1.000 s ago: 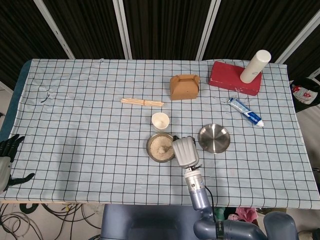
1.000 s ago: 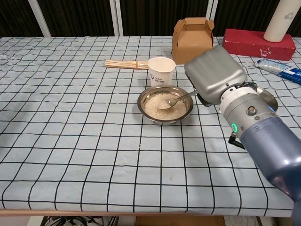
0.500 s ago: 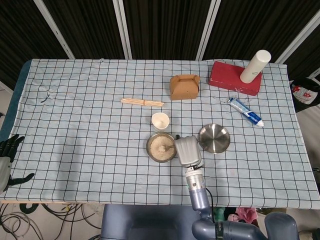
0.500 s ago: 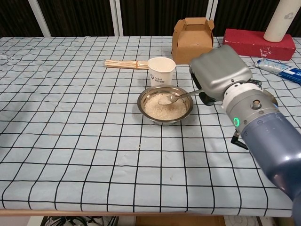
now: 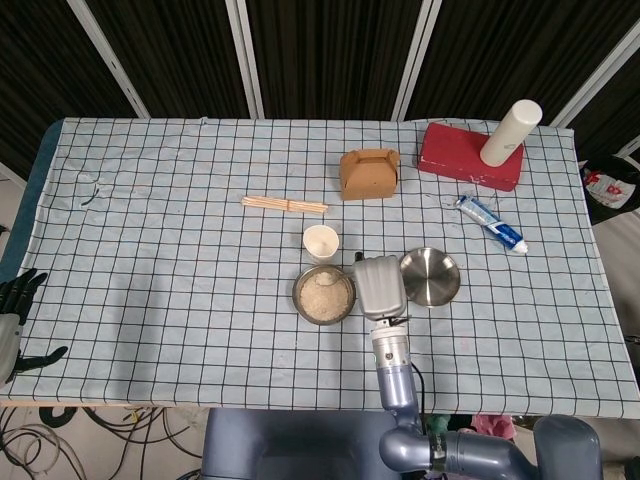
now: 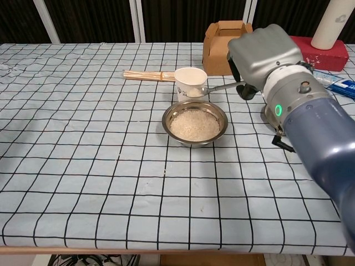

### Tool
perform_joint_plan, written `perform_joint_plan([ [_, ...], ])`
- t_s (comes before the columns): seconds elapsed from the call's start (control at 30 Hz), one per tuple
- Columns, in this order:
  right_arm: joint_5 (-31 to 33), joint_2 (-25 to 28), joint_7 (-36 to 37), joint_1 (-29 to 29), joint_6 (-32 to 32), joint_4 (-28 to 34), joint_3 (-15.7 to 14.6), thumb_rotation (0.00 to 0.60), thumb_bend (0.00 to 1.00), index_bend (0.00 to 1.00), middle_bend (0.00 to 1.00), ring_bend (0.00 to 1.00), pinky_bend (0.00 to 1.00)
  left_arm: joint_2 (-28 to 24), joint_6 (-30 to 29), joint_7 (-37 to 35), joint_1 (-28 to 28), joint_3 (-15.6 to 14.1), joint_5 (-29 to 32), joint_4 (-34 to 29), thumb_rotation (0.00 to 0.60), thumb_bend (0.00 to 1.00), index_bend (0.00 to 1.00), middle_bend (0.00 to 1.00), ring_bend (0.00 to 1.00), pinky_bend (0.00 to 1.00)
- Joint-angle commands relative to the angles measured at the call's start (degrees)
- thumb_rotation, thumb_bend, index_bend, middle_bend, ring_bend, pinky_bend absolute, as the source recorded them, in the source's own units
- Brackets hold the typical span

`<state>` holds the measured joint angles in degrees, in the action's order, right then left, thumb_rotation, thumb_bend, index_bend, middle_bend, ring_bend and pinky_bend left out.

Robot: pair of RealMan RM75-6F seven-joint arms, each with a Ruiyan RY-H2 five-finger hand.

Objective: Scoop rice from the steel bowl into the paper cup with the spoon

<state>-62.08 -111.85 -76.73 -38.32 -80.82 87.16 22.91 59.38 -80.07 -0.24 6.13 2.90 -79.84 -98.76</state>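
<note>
Right hand grips steel spoon over round rice bowl, beside paper cup.

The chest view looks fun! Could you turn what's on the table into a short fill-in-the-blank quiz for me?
1. The steel bowl holds ____.
2. The right hand holds a ____ by its handle.
3. The spoon's scoop end is raised beside the ____ cup.
4. The bundle of thin wooden sticks lies to the ____ of that cup.

Missing words: rice; spoon; paper; left
</note>
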Motion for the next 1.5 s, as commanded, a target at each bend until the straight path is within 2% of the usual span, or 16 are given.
perform_joint_plan([
  [0.03,1.08,0.76,-0.87,-1.40,0.02,0.44,1.63,0.600,0.42,0.63,1.00,1.00,1.00,0.02,-0.07,0.06,-0.06,-0.06,-0.08,0.05,0.600,0.02,0.00,0.00,0.00,0.00],
  [0.3,4.28,1.77,-1.31,-4.90,0.65,-1.58,5.17,0.600,0.42,0.63,1.00,1.00,1.00,-0.07,0.21,-0.33,-0.03,-0.18,-0.13,-0.07,0.600,0.02,0.00,0.00,0.00,0.00],
  [0.53,6.43,2.58,0.25,-7.03,1.43,-5.69,6.16,0.600,0.42,0.63,1.00,1.00,1.00,-0.13,0.41,-0.43,0.04,-0.17,-0.04,-0.17,0.600,0.02,0.00,0.00,0.00,0.00],
  [1.27,6.88,0.81,2.26,-13.11,3.90,-18.77,1.68,0.600,0.42,0.63,1.00,1.00,1.00,-0.78,1.23,-1.65,0.31,0.01,0.51,-0.80,0.600,0.02,0.00,0.00,0.00,0.00],
  [1.5,3.85,-0.09,1.86,-14.87,3.81,-23.57,-1.23,0.600,0.42,0.63,1.00,1.00,1.00,-0.97,1.45,-2.25,0.37,-0.05,0.39,-0.95,0.600,0.02,0.00,0.00,0.00,0.00],
])
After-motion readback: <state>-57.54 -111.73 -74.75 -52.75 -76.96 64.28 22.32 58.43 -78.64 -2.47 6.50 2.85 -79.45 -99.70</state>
